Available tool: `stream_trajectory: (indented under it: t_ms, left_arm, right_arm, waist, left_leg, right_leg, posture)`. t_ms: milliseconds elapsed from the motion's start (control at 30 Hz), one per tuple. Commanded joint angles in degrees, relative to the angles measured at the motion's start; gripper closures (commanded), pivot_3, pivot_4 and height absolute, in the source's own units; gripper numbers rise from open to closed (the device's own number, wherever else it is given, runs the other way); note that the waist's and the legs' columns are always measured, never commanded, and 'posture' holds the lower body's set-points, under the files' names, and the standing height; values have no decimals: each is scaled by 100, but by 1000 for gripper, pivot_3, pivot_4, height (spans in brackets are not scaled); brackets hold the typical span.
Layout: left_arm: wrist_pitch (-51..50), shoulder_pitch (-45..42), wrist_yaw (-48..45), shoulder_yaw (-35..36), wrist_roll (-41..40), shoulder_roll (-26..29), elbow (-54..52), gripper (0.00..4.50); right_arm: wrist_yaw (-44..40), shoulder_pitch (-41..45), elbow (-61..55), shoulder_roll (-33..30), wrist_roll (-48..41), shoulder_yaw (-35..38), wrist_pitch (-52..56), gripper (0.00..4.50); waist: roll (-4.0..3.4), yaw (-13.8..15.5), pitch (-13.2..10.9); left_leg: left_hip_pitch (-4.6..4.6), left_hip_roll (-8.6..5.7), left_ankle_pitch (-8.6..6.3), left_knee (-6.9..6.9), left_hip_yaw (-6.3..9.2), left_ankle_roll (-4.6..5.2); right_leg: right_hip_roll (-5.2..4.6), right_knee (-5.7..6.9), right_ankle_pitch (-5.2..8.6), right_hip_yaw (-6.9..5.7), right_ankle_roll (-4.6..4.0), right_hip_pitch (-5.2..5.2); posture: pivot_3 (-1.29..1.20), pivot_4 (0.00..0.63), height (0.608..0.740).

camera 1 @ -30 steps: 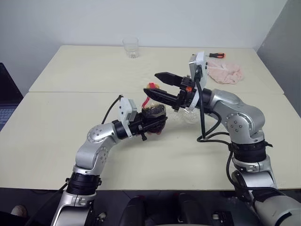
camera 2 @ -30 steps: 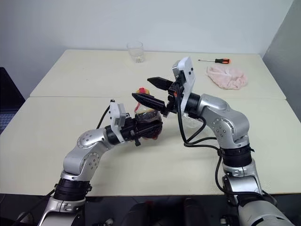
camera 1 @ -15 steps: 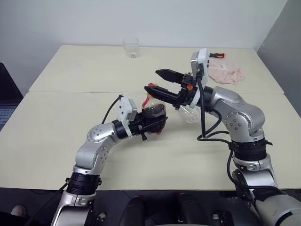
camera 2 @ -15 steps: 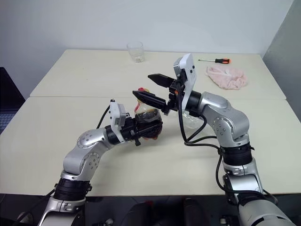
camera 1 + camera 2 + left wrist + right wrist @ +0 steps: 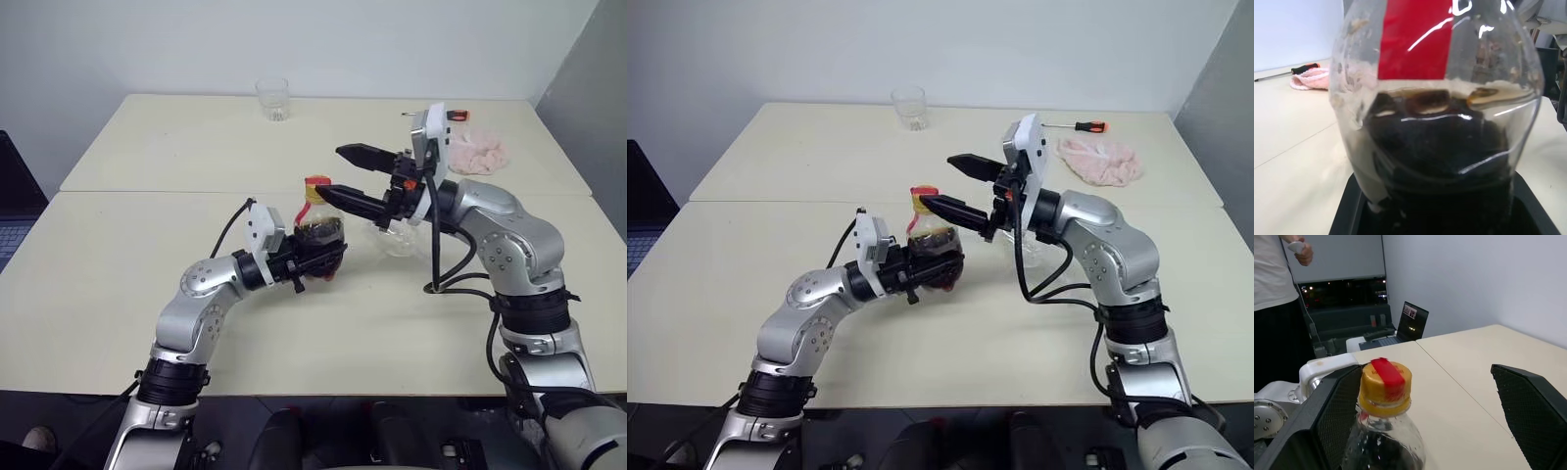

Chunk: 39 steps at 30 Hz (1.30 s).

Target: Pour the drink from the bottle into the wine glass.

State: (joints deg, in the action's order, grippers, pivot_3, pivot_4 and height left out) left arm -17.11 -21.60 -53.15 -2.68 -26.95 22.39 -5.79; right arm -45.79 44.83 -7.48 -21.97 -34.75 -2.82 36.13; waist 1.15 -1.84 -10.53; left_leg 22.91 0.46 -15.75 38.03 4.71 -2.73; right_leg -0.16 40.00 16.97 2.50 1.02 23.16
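My left gripper [image 5: 328,257] is shut on the round body of the bottle [image 5: 318,235] and holds it upright just above the table. Dark drink [image 5: 1440,152] fills its lower half under a red label strip [image 5: 1415,39]. The yellow cap [image 5: 1386,382] sits on the neck with red tape across it. My right gripper [image 5: 330,170] hangs open at cap height, pointing at the cap from the right, with its fingers [image 5: 1530,404] wide apart and off it. The wine glass [image 5: 395,237] stands behind the right forearm, partly hidden.
A short clear tumbler [image 5: 273,98] stands at the table's far edge. A pink cloth [image 5: 477,153] and an orange-handled screwdriver [image 5: 457,116] lie far right. A laptop [image 5: 1413,318] sits off the table's left side, and a person [image 5: 1278,289] stands beyond it.
My right gripper has drawn back to the right, still open, so the bottle's cap now shows clear of its lower finger. The left gripper and the bottle have stayed put.
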Motion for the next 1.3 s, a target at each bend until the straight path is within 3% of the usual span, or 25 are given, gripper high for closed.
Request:
stream_trajectory:
  t_ms: [33,567,933,1300]
  left_arm:
    - [190,-108,-90,168,-180,11,-320,2801]
    - [196,-59,-156,193,-158,16,-328,2801]
    - [252,-63,-198,293,-143,114,-184,2801]
    - [271,-189,-155,202,-102,15,-111,2801]
  right_arm:
    - [26,-90,133,-180,108,184,-2,21]
    - [-185,-279,-87,-381,-246,439,278,21]
    - [-277,-467,-783,-310,-1309,749,810,21]
    - [108,-141,-590,356,-545,110,73,21]
  waist:
    - [0,2,0]
    - [0,0,0]
    - [0,0,0]
    - [0,-6,0]
  left_leg:
    - [0,0,0,0,-1,0]
    - [0,1,0,0,-5,0]
    - [0,2,0,-1,-4,1]
    - [-1,1,0,1,-4,0]
  right_leg:
    - [0,0,0,0,0,0]
    - [1,0,0,1,0,0]
    - [2,0,0,0,0,0]
    - [2,1,0,1,0,0]
  posture:
    - [0,150,740]
    - [0,150,740]
    - [0,150,740]
    - [0,150,740]
